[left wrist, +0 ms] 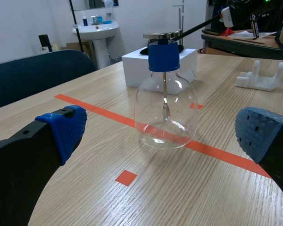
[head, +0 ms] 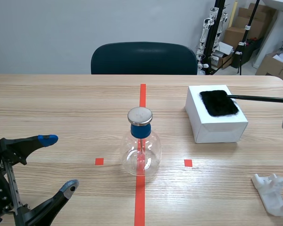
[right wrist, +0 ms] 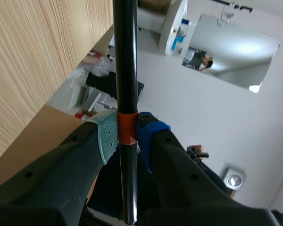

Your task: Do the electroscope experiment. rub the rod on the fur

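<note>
The black rod [head: 259,99] lies nearly level, its tip at the edge of the black fur [head: 218,102] on top of the white box [head: 217,126], at the counter's [head: 61,103] right. The right gripper [right wrist: 127,134] has its fingers clenched on the rod. The glass electroscope flask [head: 140,147] stands on the red centre line, left of the box. The left gripper [head: 59,163] sits low at the near left, fingers released, facing the flask. A white plastic stand [head: 272,190] lies near right
</note>
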You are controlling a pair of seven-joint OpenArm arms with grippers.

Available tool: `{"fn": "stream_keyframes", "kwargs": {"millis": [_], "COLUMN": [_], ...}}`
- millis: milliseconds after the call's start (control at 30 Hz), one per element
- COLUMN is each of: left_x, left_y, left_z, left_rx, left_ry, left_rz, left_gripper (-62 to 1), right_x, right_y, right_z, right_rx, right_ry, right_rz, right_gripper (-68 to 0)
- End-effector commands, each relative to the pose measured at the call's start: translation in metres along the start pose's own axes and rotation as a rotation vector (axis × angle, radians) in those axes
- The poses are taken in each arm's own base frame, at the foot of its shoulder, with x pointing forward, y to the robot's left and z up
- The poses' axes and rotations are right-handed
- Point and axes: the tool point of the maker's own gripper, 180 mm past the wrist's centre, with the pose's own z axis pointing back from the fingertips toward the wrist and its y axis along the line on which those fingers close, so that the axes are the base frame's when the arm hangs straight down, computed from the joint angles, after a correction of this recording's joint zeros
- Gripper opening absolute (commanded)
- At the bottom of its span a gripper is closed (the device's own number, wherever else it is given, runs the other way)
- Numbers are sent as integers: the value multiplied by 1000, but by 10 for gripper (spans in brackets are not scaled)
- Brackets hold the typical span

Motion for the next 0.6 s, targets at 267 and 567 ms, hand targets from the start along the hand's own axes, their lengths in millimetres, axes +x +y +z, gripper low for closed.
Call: {"fn": "stream_keyframes", "kwargs": {"millis": [267, 567], "left_x": [10, 10], "left_y": [6, 6], "left_z": [-1, -1], "left_rx": [1, 1], "left_ry": [-36, -36], "left_rz": [-17, -17], "left_gripper": [14, 14], "right_x": [16, 1], "right_y": [-20, -20], "right_z": [-4, -5], "right_rx": [-53, -53], "right_ry": [-116, -36], "right_rz": [16, 13], "right_gripper": [-669, -669]}}
